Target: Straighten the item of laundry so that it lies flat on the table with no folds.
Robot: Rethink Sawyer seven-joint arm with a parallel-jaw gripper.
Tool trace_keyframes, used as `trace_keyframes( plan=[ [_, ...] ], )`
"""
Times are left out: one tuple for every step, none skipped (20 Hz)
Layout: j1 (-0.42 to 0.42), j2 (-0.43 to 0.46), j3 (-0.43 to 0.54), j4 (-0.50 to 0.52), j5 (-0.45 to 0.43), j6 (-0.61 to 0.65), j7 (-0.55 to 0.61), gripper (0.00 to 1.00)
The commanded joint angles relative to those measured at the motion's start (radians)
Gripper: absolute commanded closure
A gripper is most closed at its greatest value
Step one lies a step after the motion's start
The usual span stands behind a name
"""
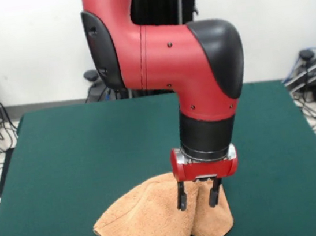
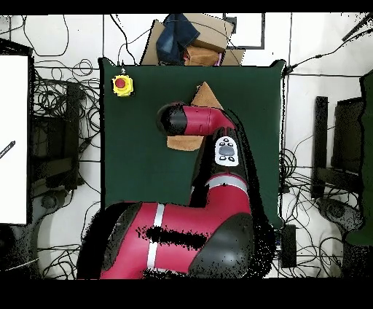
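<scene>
On the dark green table (image 1: 63,153), a peach-orange towel (image 1: 142,222) lies bunched and folded near the front edge in the front view. Above its raised fold, the gripper (image 1: 199,197) hangs with fingers parted, their tips at the cloth, though they do not pinch it

There was one peach-orange towel (image 1: 160,219); one dark green table (image 1: 81,157); one red and black arm (image 1: 161,53) with one gripper (image 1: 199,196) showing two fingers (image 1: 181,196); one yellow box with a red button (image 2: 122,85).
</scene>
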Motion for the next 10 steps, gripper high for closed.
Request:
trace_keyframes(
  plan=[
    [0.013, 0.048, -0.006, -0.008, -0.07, 0.003, 0.058, 0.0],
    [0.015, 0.043, -0.011, -0.007, -0.073, 0.012, 0.058, 0.0],
    [0.017, 0.043, -0.015, -0.013, -0.078, 0.02, 0.055, 0.0],
    [0.015, 0.041, -0.016, -0.007, -0.088, 0.016, 0.051, 0.0],
    [0.014, 0.045, -0.018, -0.012, -0.095, 0.017, 0.045, 0.0],
    [0.012, 0.048, -0.017, -0.016, -0.101, 0.016, 0.041, 0.0],
    [0.012, 0.05, -0.02, -0.018, -0.105, 0.016, 0.042, 0.0],
    [0.013, 0.054, -0.023, -0.028, -0.106, 0.02, 0.043, 0.0],
    [0.014, 0.056, -0.027, -0.032, -0.11, 0.02, 0.045, 0.0],
    [0.012, 0.058, -0.029, -0.04, -0.112, 0.029, 0.041, 0.0]
  ],
)
